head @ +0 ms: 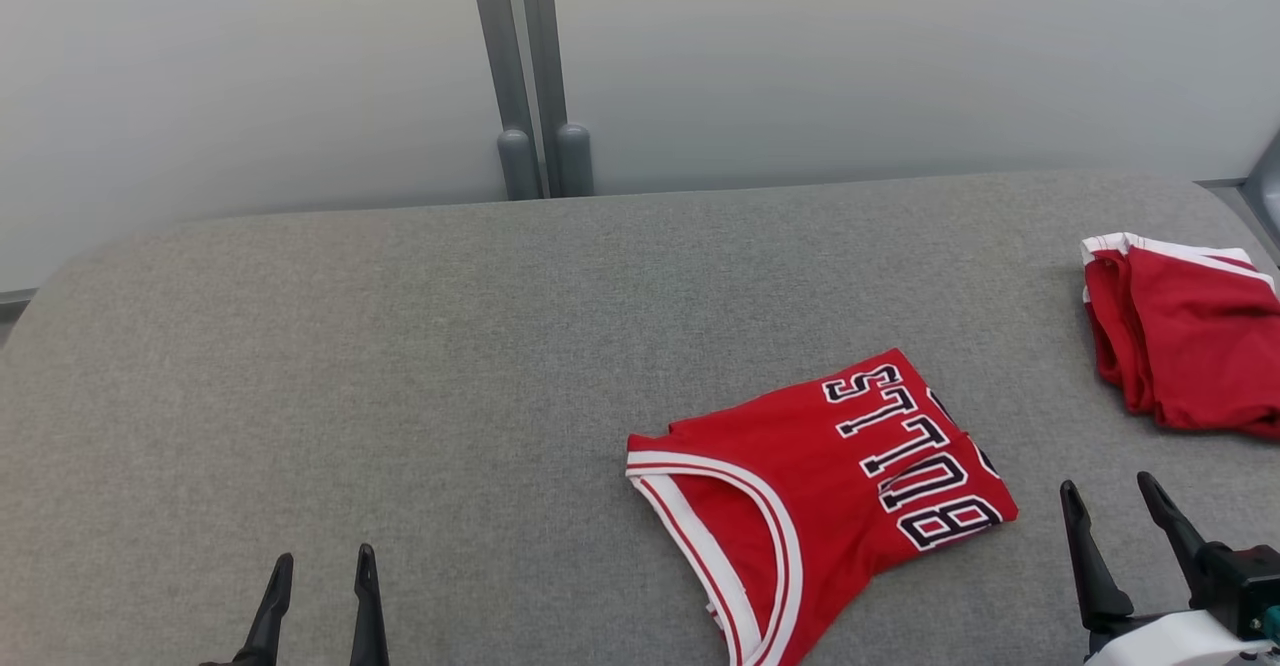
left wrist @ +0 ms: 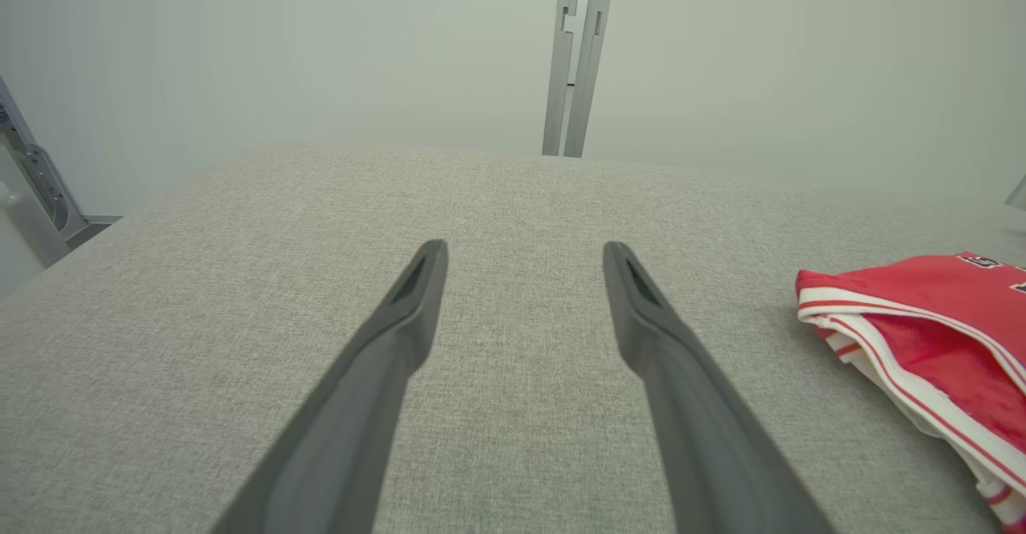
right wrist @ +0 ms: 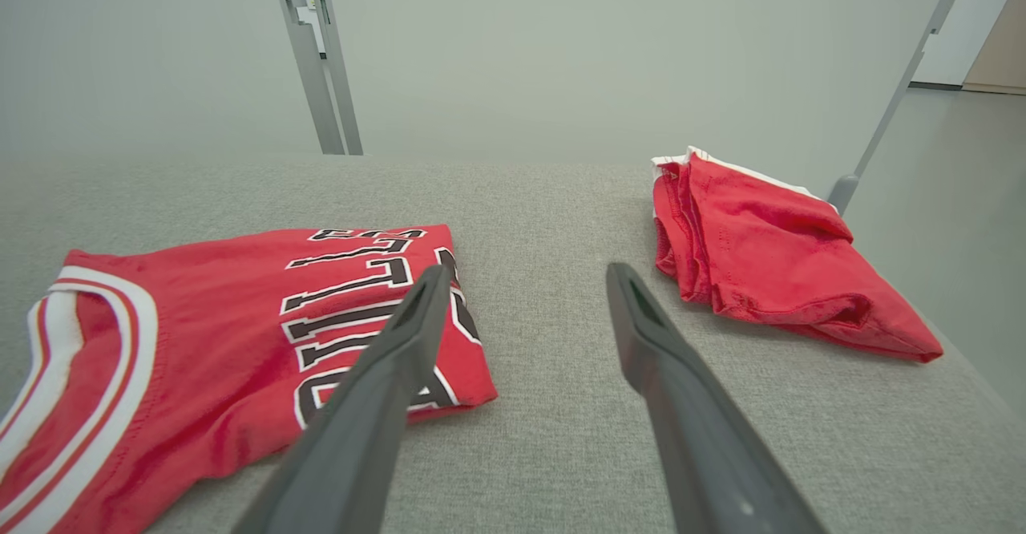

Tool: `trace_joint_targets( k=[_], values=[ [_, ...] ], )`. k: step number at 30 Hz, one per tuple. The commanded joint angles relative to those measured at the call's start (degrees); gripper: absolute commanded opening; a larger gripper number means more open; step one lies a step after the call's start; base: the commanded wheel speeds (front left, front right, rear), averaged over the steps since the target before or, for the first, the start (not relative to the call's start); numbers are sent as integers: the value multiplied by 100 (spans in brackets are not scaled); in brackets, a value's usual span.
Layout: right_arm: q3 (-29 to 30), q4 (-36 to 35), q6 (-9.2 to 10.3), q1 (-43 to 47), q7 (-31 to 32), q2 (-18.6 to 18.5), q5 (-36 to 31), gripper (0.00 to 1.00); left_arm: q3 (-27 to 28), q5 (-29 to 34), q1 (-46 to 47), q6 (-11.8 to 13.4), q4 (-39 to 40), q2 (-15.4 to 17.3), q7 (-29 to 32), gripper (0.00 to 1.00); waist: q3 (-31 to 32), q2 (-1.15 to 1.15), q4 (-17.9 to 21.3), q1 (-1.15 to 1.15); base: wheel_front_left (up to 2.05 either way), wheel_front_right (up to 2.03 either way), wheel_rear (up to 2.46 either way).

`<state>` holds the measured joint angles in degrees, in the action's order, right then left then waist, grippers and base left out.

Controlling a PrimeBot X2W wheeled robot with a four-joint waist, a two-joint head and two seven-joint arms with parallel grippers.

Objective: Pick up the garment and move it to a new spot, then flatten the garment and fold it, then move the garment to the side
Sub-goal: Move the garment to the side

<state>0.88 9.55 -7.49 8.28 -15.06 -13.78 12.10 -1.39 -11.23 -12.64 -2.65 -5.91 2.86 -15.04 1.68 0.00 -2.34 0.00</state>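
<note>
Your folded garment (head: 820, 486) lay on the surface (head: 400, 346) beside the right gripper (head: 1107, 483). Both that and the left gripper (head: 325, 554) had fingers apart, empty. Folding looked done; next you needed to pinch its edge and carry it aside.

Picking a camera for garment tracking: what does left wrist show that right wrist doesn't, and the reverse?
Left wrist's own: the open left hand over the grey table, and a metal bracket at the left edge. Right wrist's own: the open right hand, the second folded red garment and a slanted pole. Shared: the red jersey, the table, the twin upright posts.
</note>
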Motion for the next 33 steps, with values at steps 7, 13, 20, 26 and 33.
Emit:
trace_joint_targets(
  k=[7,13,20,26,33],
  values=[
    [-56,24,0,-55,-12,-48,33,100,35,-11,-107,-2,53,9,-15,100,8,0,-84,0,0,0,0],
    [-326,154,-1,-411,-12,-89,393,100,45,-1,-36,15,82,9,-15,100,-118,0,-91,0,0,0,0],
    [-1468,1255,0,-2026,1693,-671,1105,100,-194,20,317,-54,57,9,-16,100,-655,0,-247,0,0,0,0],
    [-2108,2244,1,-2853,2705,-993,1613,100,-343,-26,540,16,-13,10,-16,100,-953,0,-650,0,0,0,0],
    [-2641,2394,-1,-3142,2792,-1111,2640,0,-301,-44,504,57,-4,9,-15,100,-1028,0,-821,0,0,0,0]
  ],
)
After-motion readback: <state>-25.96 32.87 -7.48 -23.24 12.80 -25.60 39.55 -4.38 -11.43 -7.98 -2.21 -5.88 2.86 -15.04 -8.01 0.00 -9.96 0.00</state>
